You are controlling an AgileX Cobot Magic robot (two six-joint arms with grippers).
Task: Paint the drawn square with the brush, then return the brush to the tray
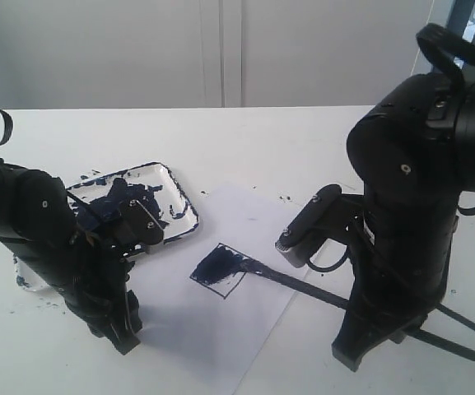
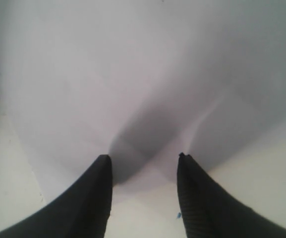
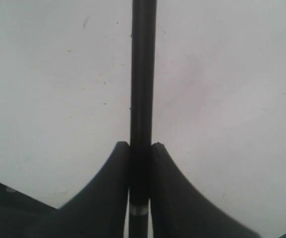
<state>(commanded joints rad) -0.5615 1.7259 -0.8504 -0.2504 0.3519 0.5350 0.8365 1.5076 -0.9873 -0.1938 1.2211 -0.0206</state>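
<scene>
The right gripper [image 3: 140, 145] has its two fingers drawn narrow and clamped on the brush [image 3: 143, 74]; the black shaft sits pinched between the pads and runs straight out past the fingertips over pale surface. In the exterior view the far end of the shaft, away from those fingers, reaches the drawn square [image 1: 219, 268]; the dark tip lies on the square, which is largely smeared dark blue, with part of one corner bare white inside its thin outline. The square lies on a white paper sheet [image 1: 221, 329] spread on the table [image 1: 303, 148].

The left gripper [image 2: 143, 157] has its fingers shut, with nothing between them; the fingertips are over the paper sheet close to its edge, and whether they touch it I cannot tell.

The tray [image 1: 179, 197], splattered with dark paint, lies well apart from the right fingers, beyond the left arm, which hides part of it.
</scene>
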